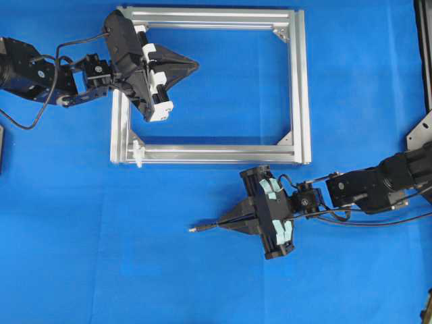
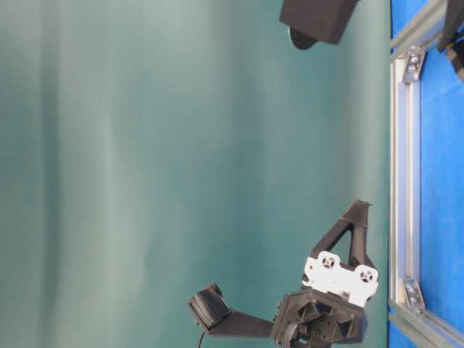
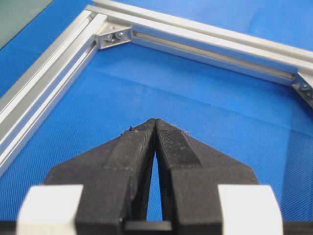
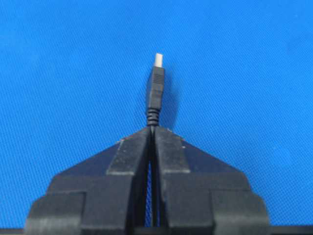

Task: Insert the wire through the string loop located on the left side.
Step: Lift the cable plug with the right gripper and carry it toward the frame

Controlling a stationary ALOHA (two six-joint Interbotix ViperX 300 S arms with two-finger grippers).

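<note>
The wire (image 1: 202, 227) is a thin black cable with a small metal-tipped plug at its end. My right gripper (image 1: 221, 224) is shut on it just behind the plug, low over the blue cloth in front of the frame, plug pointing left. In the right wrist view the plug (image 4: 156, 90) juts out past the shut gripper (image 4: 152, 129). A small white piece that looks like the string loop (image 1: 138, 151) sits at the frame's near left corner. My left gripper (image 1: 195, 65) hovers inside the frame near its far left side, shut (image 3: 155, 121) on nothing, fingertip (image 2: 360, 206) above the table.
The silver aluminium frame (image 1: 300, 88) lies flat on the blue cloth, with corner brackets (image 3: 113, 36) inside it. The wire's slack (image 1: 378, 220) trails right along the right arm. Open cloth lies left of and in front of the plug.
</note>
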